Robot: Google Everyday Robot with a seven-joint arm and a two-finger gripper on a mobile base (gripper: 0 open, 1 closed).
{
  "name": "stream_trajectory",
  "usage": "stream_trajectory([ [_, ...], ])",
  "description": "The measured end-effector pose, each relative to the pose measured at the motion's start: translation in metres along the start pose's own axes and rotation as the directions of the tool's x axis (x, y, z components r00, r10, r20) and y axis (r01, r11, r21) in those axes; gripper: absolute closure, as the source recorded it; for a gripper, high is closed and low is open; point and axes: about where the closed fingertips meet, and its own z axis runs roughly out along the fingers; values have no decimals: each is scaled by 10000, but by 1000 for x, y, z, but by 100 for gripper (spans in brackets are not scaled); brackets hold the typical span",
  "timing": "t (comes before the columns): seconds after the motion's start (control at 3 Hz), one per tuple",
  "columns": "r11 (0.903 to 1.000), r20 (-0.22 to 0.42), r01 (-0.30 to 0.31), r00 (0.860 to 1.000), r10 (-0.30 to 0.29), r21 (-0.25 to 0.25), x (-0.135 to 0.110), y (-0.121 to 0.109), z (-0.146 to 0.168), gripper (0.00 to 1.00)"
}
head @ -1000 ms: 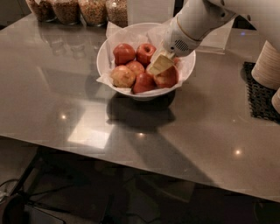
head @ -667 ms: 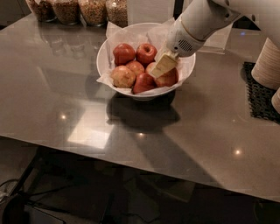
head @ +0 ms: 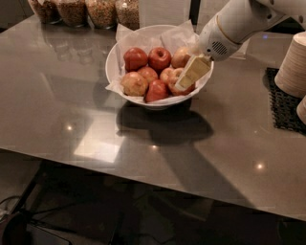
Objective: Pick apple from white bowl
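The white bowl (head: pixel 114 57) stands at the back middle of the grey table, lined with crumpled white paper. It holds several apples. Two red apples (head: pixel 135 58) (head: pixel 159 57) lie at the back, another red one (head: pixel 156 91) at the front, and paler ones between them. My gripper (head: pixel 191 74), on the white arm coming from the upper right, reaches down into the right side of the bowl. It rests against a reddish apple (head: pixel 173 76) and covers part of it.
Glass jars of grain (head: pixel 71 9) line the back left edge. A stack of pale cups (head: pixel 294 67) stands on a black mat (head: pixel 287 103) at the right. The table's front edge (head: pixel 143 177) runs across the lower part of the view.
My gripper has shifted a little to the right and down, toward the bowl's right rim. The bowl and the other apples have stayed put.
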Motion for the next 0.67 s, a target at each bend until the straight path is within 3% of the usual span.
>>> stream_trajectory([
  [0.33, 9999, -67, -23, 10000, 22, -136, 1, -2, 5, 34],
  [0.67, 9977, -230, 104, 9997, -119, -664, -3, 5, 25, 41],
])
